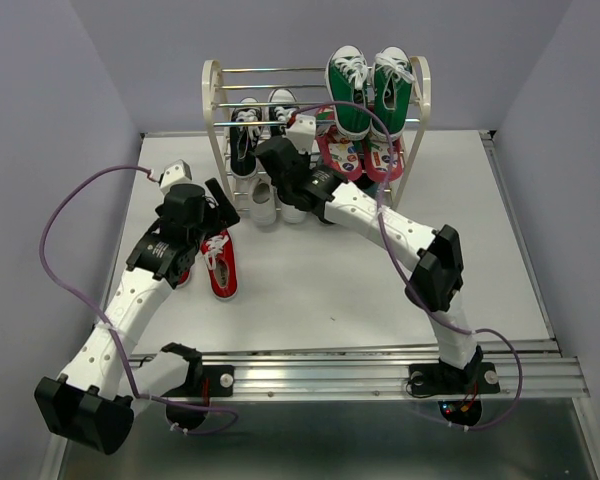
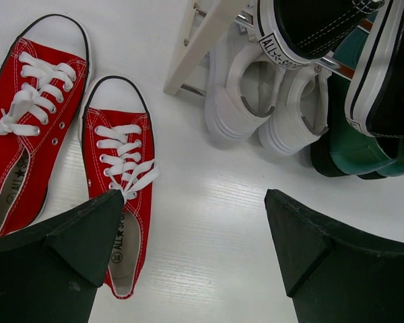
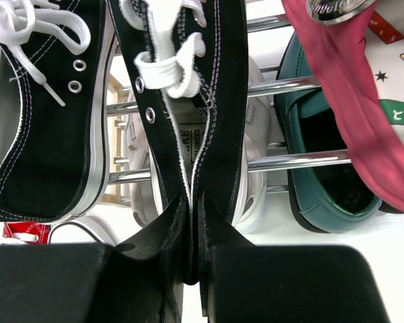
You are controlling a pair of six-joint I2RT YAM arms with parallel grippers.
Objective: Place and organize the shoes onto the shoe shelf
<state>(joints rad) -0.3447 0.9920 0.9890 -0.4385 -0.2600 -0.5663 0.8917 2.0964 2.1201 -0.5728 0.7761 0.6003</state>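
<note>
Right gripper [image 3: 188,269] is pressed tight on the black sneaker [image 3: 188,101], pinching the canvas upper by the opening, and I can see the fabric folded flat between the fingers. That tells me what I'm working with: light, soft-sided shoes, floppy up top, with a firmer rubber sole that I'd expect to grip the rods [image 3: 289,161] rather than slide. The rim of the opening or the heel is my pick for a hold; laces would only snag.

The shoe sits at the left half of the shelf [image 1: 215,100], which stands at the far edge of the tabletop [image 1: 320,290]. The second black sneaker [image 3: 47,114] is right beside it, and the white pair [image 2: 256,108] is tucked in at the bottom beneath. Green high-tops [image 1: 350,85] and pink flip-flops [image 1: 360,155] fill the right half.

Over to the left gripper [image 2: 202,262]: spread wide, holding nothing, touching nothing, hanging above the red pair [image 2: 121,182]. That pair lies laces-up on the tabletop toward the left edge, just in front of the shelf. Same soft canvas there, I'd judge, so I'd take one shoe at a time by the heel rim.
</note>
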